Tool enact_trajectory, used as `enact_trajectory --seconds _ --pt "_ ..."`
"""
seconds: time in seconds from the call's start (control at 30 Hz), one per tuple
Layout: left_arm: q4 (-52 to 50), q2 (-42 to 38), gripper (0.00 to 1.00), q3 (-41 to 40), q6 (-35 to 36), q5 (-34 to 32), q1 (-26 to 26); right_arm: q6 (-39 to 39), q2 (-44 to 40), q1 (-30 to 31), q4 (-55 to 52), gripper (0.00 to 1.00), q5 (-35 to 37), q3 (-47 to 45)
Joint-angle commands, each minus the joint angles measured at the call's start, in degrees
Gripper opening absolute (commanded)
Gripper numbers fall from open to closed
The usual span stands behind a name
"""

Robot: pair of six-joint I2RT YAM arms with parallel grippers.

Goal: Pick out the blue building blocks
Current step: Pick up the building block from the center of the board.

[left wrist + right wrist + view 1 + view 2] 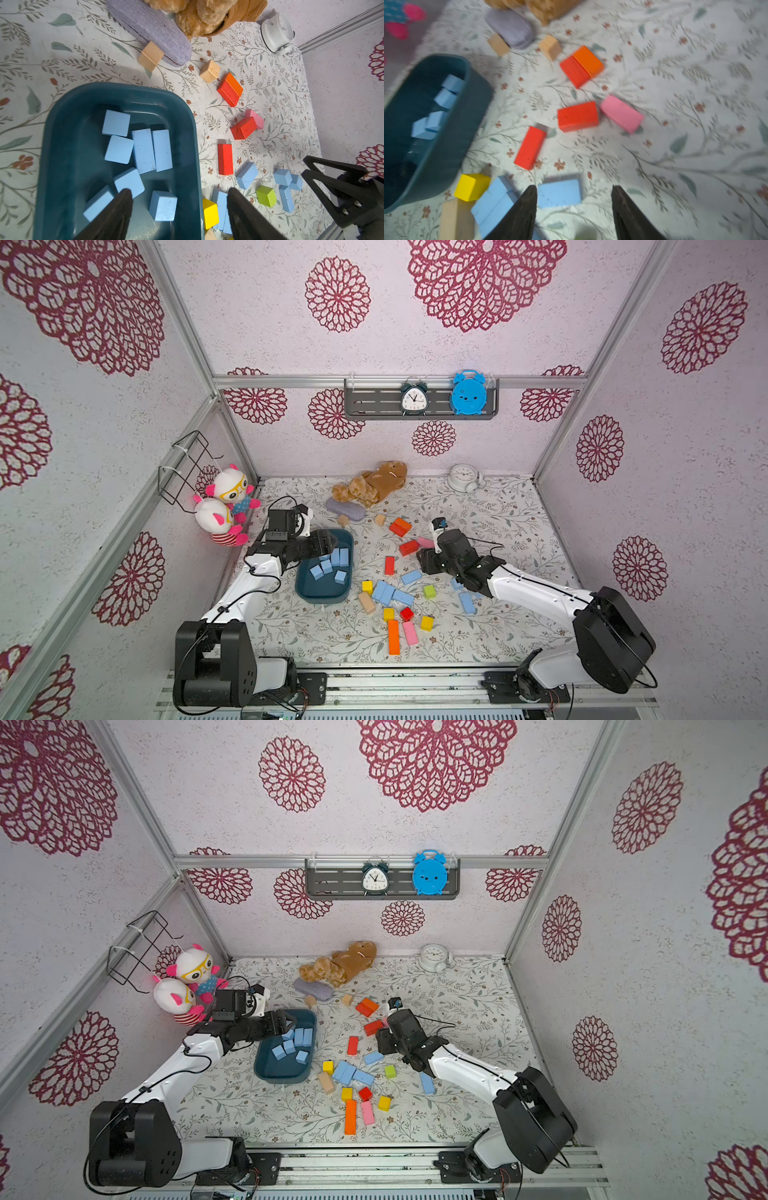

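Note:
Several blue building blocks (143,150) lie in the dark teal tray (124,89), seen too in both top views (332,566) (297,1040). My left gripper (178,190) hovers over the tray's right side, open and empty; in a top view it (332,543) is above the tray (307,593). More blue blocks lie loose on the table (384,592) (411,576) (467,602). My right gripper (574,187) hangs open and empty above the table. One blue block (559,193) lies just beyond its fingertips, beside one finger. In a top view it (424,562) is right of the red blocks.
Red (389,565), orange (393,637), pink (409,632), yellow (427,623), green (429,591) and tan (366,602) blocks are scattered around the blue ones. A plush bear (374,485), a grey case (345,509) and a white clock (463,477) lie at the back.

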Motion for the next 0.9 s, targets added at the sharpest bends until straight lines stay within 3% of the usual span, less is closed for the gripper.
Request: enact_trajectory --seconds 0.0,0.2,0.57,0.87 --pt "3.4 0.2 0.76 -0.9 -2.1 4.2 0.3 8.2 -5.2 -3.0 -21.1 0.61 6.8 1.4" --pt "3.9 -0.5 0.76 -0.6 -4.6 6.0 0.2 7.7 -6.9 -8.0 -28.4 0.64 2.6 0.2" --pt "4.1 -1.5 0.76 -0.2 -5.2 9.0 0.2 2.5 4.5 -8.9 -31.5 0.65 1.4 6.3" --pt "1.9 0.3 0.76 1.0 -6.8 3.8 0.9 0.4 12.1 -9.4 -28.8 0.6 -1.5 8.8"
